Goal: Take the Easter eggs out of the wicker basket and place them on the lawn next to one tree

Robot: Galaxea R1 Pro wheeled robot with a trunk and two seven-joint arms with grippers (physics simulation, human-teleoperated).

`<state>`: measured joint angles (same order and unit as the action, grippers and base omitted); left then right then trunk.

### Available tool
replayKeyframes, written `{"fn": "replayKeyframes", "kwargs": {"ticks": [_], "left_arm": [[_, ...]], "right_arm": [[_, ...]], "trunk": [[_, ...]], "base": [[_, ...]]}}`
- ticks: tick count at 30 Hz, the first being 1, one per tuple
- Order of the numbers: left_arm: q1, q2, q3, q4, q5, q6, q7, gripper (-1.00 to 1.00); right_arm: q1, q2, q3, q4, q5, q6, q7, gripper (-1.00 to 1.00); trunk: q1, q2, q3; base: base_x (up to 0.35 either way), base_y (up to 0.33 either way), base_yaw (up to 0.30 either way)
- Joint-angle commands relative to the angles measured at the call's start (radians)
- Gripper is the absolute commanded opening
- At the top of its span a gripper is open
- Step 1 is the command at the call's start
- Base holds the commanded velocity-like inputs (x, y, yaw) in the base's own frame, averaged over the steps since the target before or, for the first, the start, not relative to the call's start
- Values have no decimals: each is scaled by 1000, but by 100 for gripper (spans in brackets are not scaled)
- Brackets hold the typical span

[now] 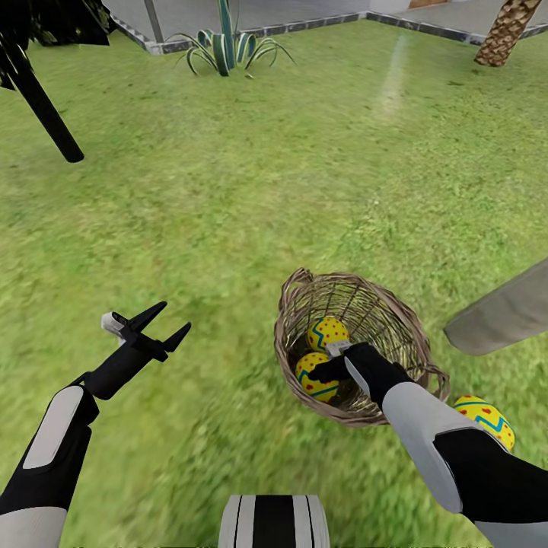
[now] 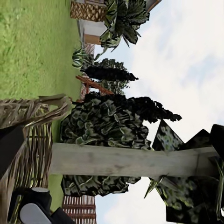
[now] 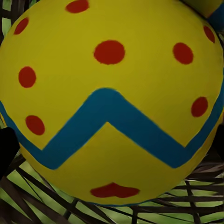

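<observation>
We saw flat, even daylight with hardly any cast shadows on the lawn (image 1: 228, 175). A pale streak of glare crossed the far grass. Grass texture smeared toward the head view's lower edges. The close egg (image 3: 112, 98) looked soft-edged but evenly lit.

the wicker basket (image 1: 358, 346) sits on the lawn (image 1: 228, 190), right of centre and just ahead of the robot. two easter eggs lie inside it, the far egg (image 1: 327, 332) touching the near egg (image 1: 316, 375). the right gripper (image 1: 323, 371) reaches into the basket at the near egg. a third egg (image 1: 487, 418) lies on the grass just right of the basket, beside the tree trunk (image 1: 502, 312). the left gripper (image 1: 164, 323) hangs over grass, well left of the basket.
</observation>
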<state>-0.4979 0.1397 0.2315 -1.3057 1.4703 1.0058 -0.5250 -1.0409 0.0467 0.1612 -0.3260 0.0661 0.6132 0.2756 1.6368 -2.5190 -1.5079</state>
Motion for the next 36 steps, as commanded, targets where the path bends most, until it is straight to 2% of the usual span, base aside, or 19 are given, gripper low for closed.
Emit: {"fn": "replayKeyframes", "kwargs": {"ticks": [1, 8, 9, 15, 20, 36], "left_arm": [[-1, 0, 1, 0, -2, 5, -4, 100], [-1, 0, 0, 0, -2, 4, -4, 100], [-1, 0, 0, 0, -2, 4, -4, 100], [-1, 0, 0, 0, -2, 4, -4, 100], [1, 0, 0, 0, -2, 4, -4, 100], [1, -2, 0, -6, -3, 4, -4, 100]], "right_arm": [[1, -1, 6, -1, 29, 1, 4, 100], [1, -1, 6, -2, 29, 2, 6, 100], [1, -1, 6, -2, 29, 2, 6, -100], [1, -2, 6, -1, 28, 3, 11, -100], [1, -1, 6, -1, 27, 3, 11, -100], [1, 2, 7, 1, 27, 3, 11, -100]], "trunk": [[0, 0, -1], [1, -1, -9], [1, -1, -9], [2, -1, -20], [2, -1, -20], [-1, 1, 11]], "base": [[0, 0, 0], [0, 0, 0], [0, 0, 0], [0, 0, 0], [0, 0, 0], [0, 0, 0]]}}
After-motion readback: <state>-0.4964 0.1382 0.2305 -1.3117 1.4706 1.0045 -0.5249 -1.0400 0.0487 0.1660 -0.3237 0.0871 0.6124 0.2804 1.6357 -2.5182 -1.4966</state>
